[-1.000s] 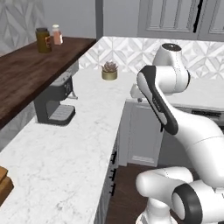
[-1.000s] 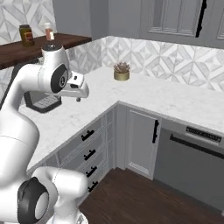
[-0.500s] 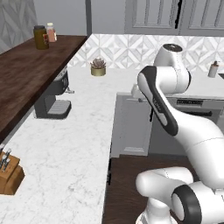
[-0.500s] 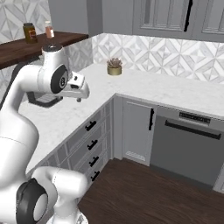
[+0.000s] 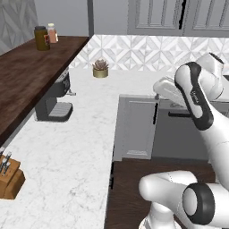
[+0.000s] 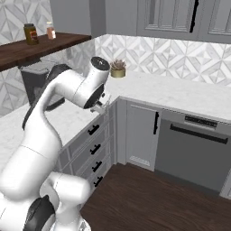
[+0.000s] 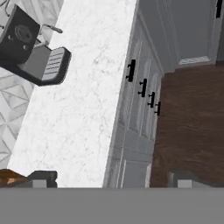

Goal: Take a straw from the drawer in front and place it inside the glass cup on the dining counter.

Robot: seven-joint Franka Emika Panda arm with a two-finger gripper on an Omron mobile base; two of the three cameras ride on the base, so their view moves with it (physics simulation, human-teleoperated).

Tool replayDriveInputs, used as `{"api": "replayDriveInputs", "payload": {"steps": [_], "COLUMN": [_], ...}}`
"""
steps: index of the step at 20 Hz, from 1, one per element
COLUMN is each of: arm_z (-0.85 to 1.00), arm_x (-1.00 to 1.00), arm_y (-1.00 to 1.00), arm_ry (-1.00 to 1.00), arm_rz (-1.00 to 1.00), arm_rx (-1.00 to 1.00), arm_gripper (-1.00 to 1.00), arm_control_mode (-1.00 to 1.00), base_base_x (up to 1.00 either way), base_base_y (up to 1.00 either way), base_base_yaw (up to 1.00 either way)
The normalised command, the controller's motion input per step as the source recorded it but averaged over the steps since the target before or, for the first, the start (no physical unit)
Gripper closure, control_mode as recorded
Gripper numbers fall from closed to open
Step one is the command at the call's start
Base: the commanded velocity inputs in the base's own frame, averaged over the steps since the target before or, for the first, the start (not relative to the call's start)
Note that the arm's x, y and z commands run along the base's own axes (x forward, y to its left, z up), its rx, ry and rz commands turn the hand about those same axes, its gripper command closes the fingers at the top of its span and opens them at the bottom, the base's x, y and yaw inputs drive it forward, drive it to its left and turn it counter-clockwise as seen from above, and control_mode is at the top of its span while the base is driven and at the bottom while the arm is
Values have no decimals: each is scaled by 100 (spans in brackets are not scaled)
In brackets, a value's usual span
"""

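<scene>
The marble worktop (image 5: pixel 80 147) is running in an L along the patterned backsplash, over grey cabinets with black handles. Below its front edge, a stack of closed grey drawers (image 6: pixel 92 146) with small black bar handles is sitting; the hand view is looking down on the same stack (image 7: pixel 142 94), all fronts flush and shut. Which of them is the drawer of the task cannot be told. Right of the worktop's inner corner, the dark dishwasher (image 6: pixel 191 153) is standing under the counter. A dark wooden shelf (image 5: pixel 31 67) is running above the worktop's left side, carrying a brown jar (image 5: pixel 42 38) and a small bottle (image 5: pixel 53 32). The black coffee machine (image 5: pixel 53 100) is standing on the worktop under that shelf. A wooden knife block (image 5: pixel 10 181) is sitting near the worktop's near left end. A small potted plant (image 5: pixel 100 69) is resting at the worktop's far corner. The gripper (image 7: pixel 109 179) is hanging above the worktop's front edge, jaws spread wide and holding nothing.
</scene>
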Motion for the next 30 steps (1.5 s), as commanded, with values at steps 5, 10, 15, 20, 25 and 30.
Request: {"api": "replayDriveInputs", "payload": {"steps": [5,10,15,20,25,30], "arm_z": [-72,-99,-99,-77,-49,-33], "arm_x": [5,31,34,44,67,72], "arm_y": [-63,-15,10,40,39,8], "arm_ry": [0,0,-4,-7,-2,0], "arm_rz": [-1,0,0,0,0,0], "arm_rx": [44,32,11,3,3,14], "arm_gripper": [-100,-100,-100,-100,-100,-100], "arm_control_mode": [-100,-100,-100,-100,-100,-100], "base_base_x": [0,0,0,0,0,0], "base_base_y": [0,0,0,0,0,0], "base_base_yaw": [0,0,0,0,0,0]}}
